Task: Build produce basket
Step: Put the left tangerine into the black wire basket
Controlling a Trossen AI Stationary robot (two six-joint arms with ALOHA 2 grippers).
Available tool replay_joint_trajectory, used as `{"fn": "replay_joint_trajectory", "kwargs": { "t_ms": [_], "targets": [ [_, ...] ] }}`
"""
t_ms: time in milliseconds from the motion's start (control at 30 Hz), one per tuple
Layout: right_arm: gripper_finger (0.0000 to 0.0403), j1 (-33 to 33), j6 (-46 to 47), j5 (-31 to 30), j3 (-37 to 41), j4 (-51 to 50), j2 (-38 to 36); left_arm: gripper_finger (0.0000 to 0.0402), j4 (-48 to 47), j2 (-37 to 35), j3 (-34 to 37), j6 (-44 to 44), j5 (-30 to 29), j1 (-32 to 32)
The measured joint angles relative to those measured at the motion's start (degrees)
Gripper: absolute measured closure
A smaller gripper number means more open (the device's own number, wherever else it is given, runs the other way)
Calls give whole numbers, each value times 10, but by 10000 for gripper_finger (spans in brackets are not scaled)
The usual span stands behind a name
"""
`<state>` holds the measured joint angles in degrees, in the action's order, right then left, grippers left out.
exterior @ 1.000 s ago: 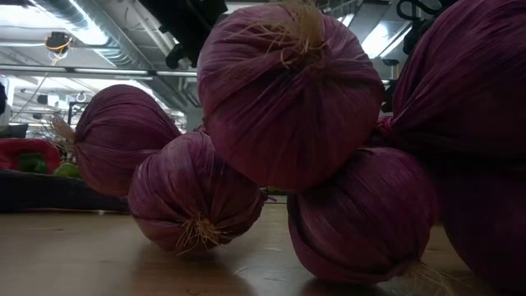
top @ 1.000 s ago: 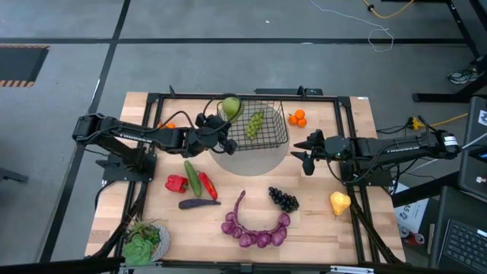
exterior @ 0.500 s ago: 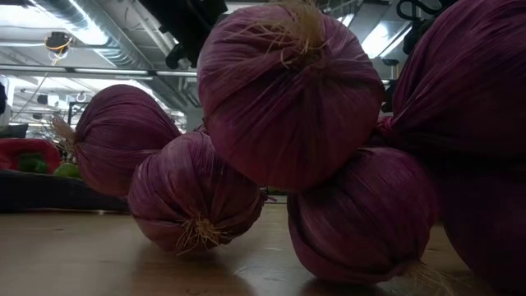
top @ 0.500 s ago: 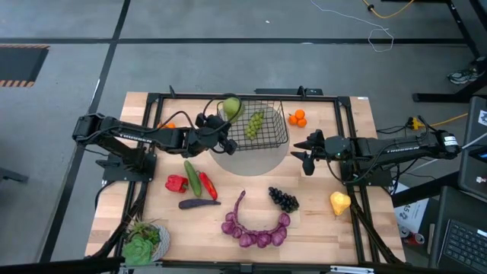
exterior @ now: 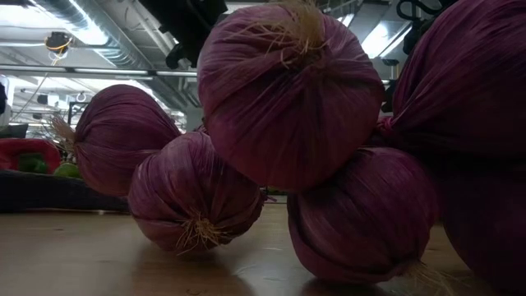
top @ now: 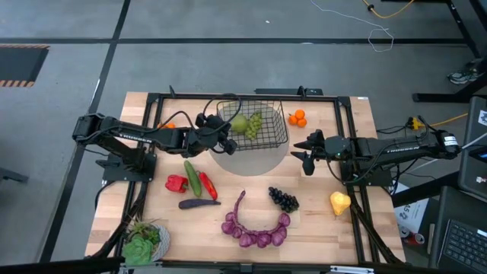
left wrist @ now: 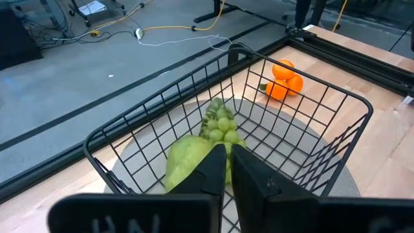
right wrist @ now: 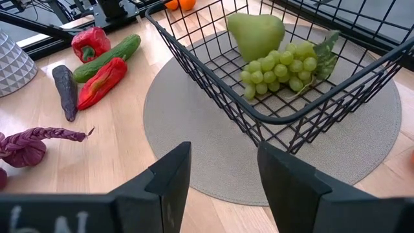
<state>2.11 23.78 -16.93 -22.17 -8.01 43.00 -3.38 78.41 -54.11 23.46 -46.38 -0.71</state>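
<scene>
High view counts one black wire-mesh basket [top: 253, 125] on a round grey mat [top: 247, 156], just ahead of the left tool [top: 223, 131]. Inside it lie two items: one green pear [top: 239, 124] and one bunch of green grapes [top: 254, 122], touching each other. On the wooden table [top: 319, 221], past the basket from the left tool, sit three small oranges [top: 297, 118]. Beside the left arm lie two red peppers [top: 176, 183], one green cucumber [top: 192, 178] and one dark aubergine [top: 198, 203]. Nearer the table's front edge are one purple string of onions [top: 255, 228], one dark grape bunch [top: 284, 199] and one yellow pear [top: 339, 202]. A pot of leafy greens [top: 142, 242] sits at the corner.

A second ago the green pear was up at the basket's rim by the left tool; now it rests on the basket floor. Left wrist view shows that tool's fingers [left wrist: 249, 178] narrowed almost together, empty. The right tool [top: 301, 154], on the basket's other side, stands wide apart and empty.
</scene>
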Motion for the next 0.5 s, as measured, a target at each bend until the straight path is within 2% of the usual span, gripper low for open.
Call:
{"fn": "replay_joint_trajectory", "kwargs": {
  "t_ms": [500],
  "targets": [
    [221, 0, 0, 0, 0, 0, 0, 399, 0, 0, 0, 0, 0, 0]
  ]
}}
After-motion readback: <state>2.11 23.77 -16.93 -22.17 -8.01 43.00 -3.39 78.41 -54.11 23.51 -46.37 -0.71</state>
